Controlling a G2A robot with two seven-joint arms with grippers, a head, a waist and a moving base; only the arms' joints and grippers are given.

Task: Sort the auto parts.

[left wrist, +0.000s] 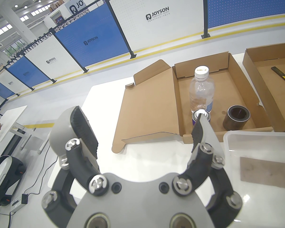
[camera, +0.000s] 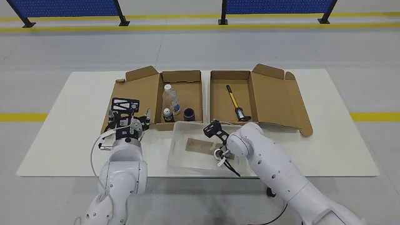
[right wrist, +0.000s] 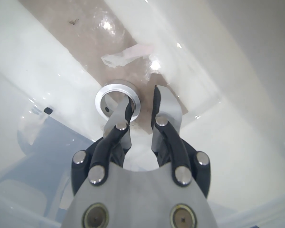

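While L end effector (left wrist: pixel 138 113) hangs apart, R wrist view shows R end effector (right wrist: pixel 142 96) apart astride ring (right wrist: pixel 99 102).

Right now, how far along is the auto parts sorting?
Done: the left box holds a bottle, small can and dark cylinder; the right box holds a yellow-and-black tool. In hand: the right end effector, open, straddles the wall of a silver ring in the clear bin. Still to do: lifting and boxing that ring. The left end effector hangs open, empty.
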